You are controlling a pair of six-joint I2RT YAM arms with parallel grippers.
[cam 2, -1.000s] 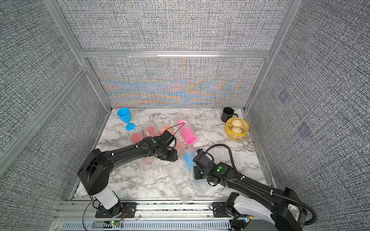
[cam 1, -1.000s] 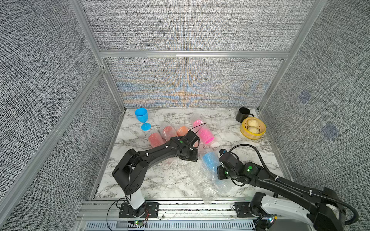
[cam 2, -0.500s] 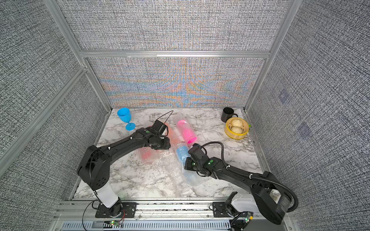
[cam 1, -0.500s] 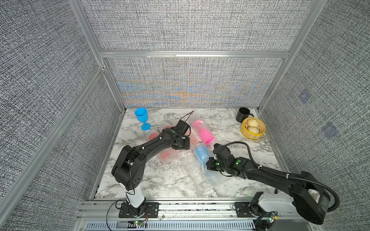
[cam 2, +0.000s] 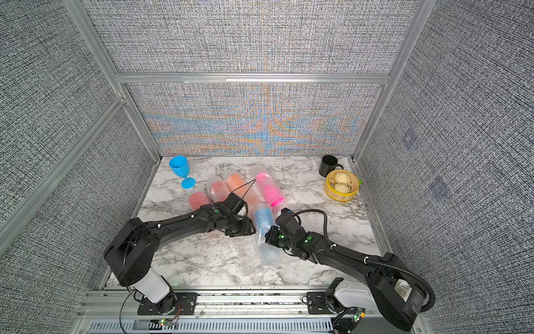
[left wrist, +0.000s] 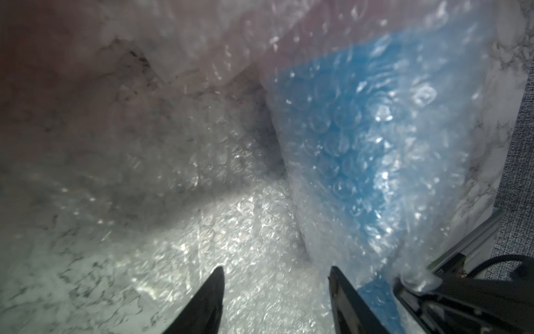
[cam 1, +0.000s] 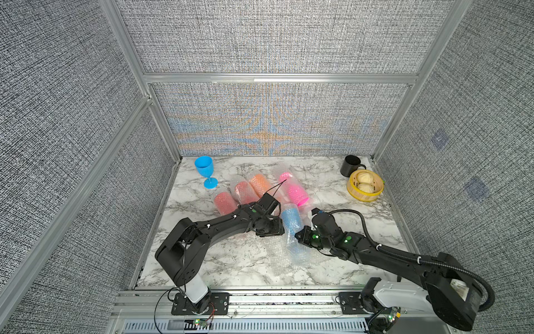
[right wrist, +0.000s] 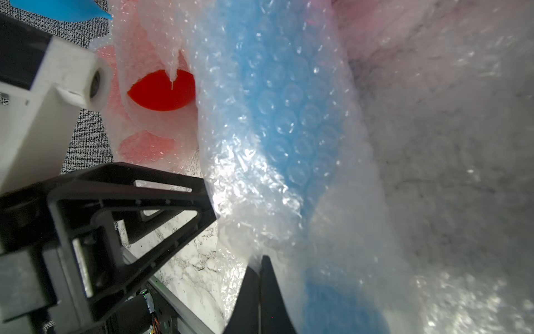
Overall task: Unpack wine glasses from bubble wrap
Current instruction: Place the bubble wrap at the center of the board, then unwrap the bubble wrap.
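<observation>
Marble top (cam 1: 231, 260), centre: blue goblet (cam 1: 291, 219) likely light; wrap (cam 1: 289, 260) soft, slippery, so grab loose edge. Right gripper (right wrist: 260, 260) pinches wrap; left gripper (left wrist: 276, 269) apart, empty.

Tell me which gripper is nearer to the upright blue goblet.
Left. The left gripper lies nearer the robot and rightward of the upright blue goblet; the right gripper, pinching bubble wrap, lies farther right.

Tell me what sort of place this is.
Most likely a robot test cell, not a home: grey woven panels in an aluminium frame wall in a marbled tabletop, and a left arm and a right arm are bolted to a rail at its front edge.
</observation>
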